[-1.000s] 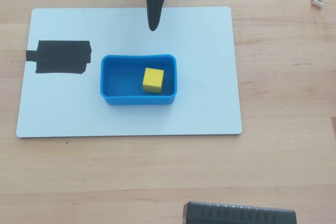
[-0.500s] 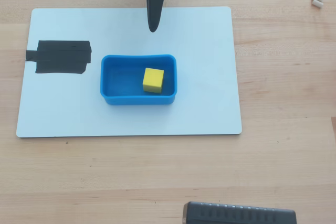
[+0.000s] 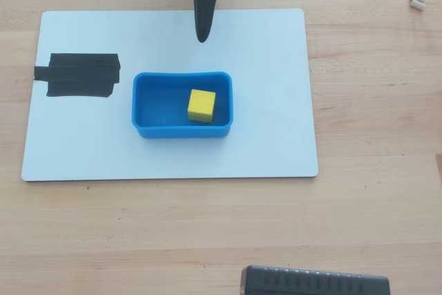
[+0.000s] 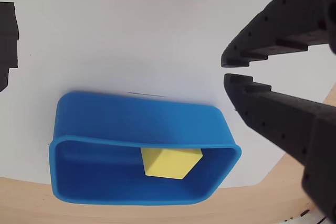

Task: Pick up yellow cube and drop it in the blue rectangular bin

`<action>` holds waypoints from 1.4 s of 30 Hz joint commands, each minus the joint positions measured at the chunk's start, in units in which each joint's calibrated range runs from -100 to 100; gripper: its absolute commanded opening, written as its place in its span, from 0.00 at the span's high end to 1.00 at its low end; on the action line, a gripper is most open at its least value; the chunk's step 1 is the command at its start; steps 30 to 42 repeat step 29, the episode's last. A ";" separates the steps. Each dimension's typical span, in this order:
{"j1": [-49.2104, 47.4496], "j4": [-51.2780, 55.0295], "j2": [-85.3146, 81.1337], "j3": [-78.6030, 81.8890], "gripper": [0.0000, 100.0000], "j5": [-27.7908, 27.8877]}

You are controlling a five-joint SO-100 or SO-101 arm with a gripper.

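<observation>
The yellow cube [image 3: 201,105] lies inside the blue rectangular bin [image 3: 181,131], right of the bin's middle in the overhead view. In the wrist view the cube [image 4: 170,162] rests on the bin's floor. My gripper [image 3: 202,34] hangs above the white board behind the bin, apart from it. In the wrist view the gripper [image 4: 227,70] comes in from the right, its fingertips almost touching, and it holds nothing.
The bin stands on a white board [image 3: 276,136] on a wooden table. A black tape patch [image 3: 79,75] is stuck at the board's left edge and also shows in the wrist view [image 4: 6,40]. A black device [image 3: 314,282] lies at the bottom edge. Small white bits [image 3: 417,1] lie top right.
</observation>
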 commanded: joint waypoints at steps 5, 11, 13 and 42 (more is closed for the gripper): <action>-0.52 0.21 -1.34 -0.37 1.00 -0.34; -0.87 0.21 -1.34 -0.37 1.00 -0.20; -0.87 0.21 -1.34 -0.37 1.00 -0.24; -0.44 0.21 -1.34 -0.37 1.00 -0.34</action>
